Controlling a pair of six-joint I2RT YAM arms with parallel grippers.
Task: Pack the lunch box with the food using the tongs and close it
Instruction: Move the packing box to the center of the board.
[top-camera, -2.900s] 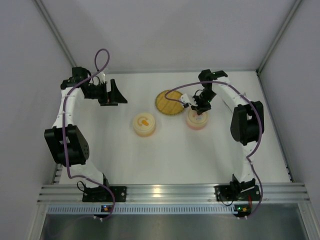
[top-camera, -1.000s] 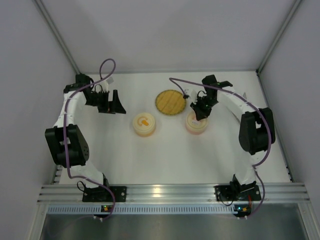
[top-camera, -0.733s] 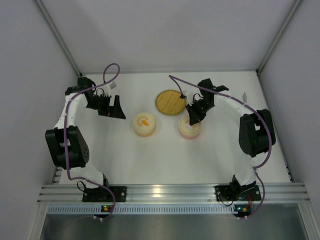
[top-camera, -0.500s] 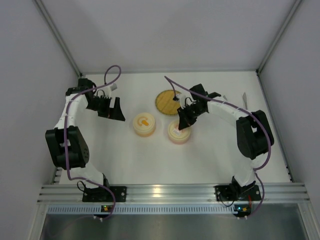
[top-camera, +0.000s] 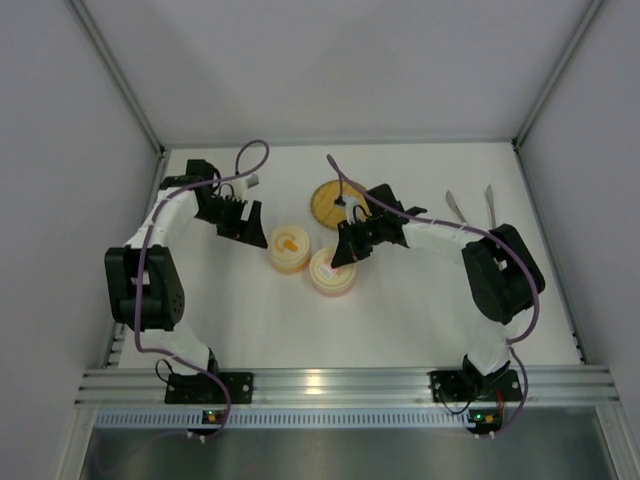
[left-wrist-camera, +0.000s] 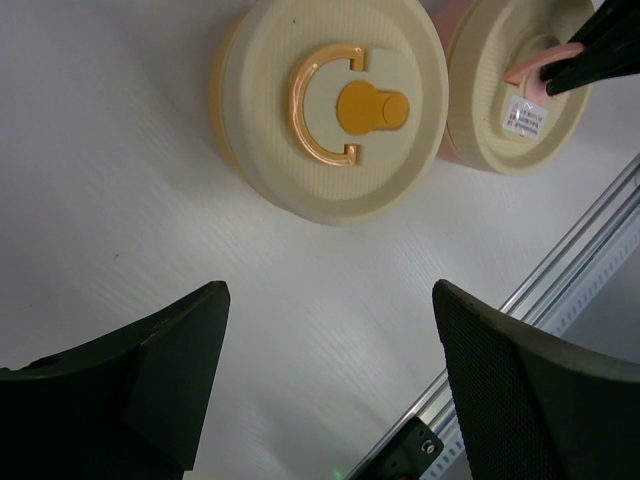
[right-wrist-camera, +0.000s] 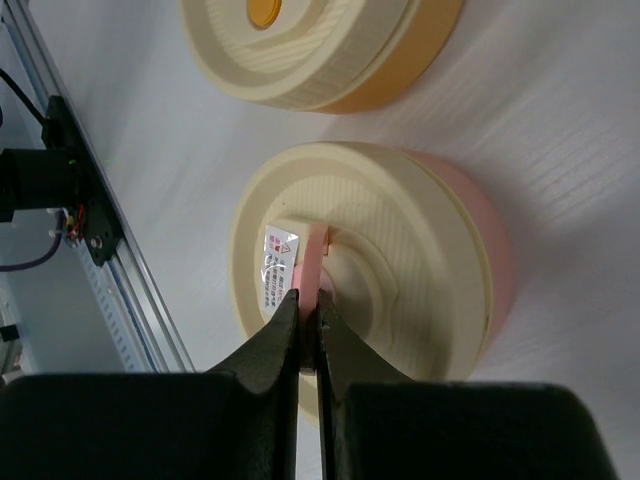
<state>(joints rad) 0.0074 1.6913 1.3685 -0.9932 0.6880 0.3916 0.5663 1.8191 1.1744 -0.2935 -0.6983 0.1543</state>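
packing looks barely begun: both round boxes sit lidded on the desk (top-camera: 400, 320), the tongs (top-camera: 453, 206) lie untouched at the far right, and no food can be made out, even on the woven plate (top-camera: 325, 203). the right fingers (right-wrist-camera: 275, 360) are clenched on the pink handle (right-wrist-camera: 310, 255) of the pink box (right-wrist-camera: 475, 260). the left fingers (left-wrist-camera: 170, 370) hang released beside the orange box (left-wrist-camera: 330, 110). the white sticker (right-wrist-camera: 277, 262) on the pink box's lid is too fine to read.
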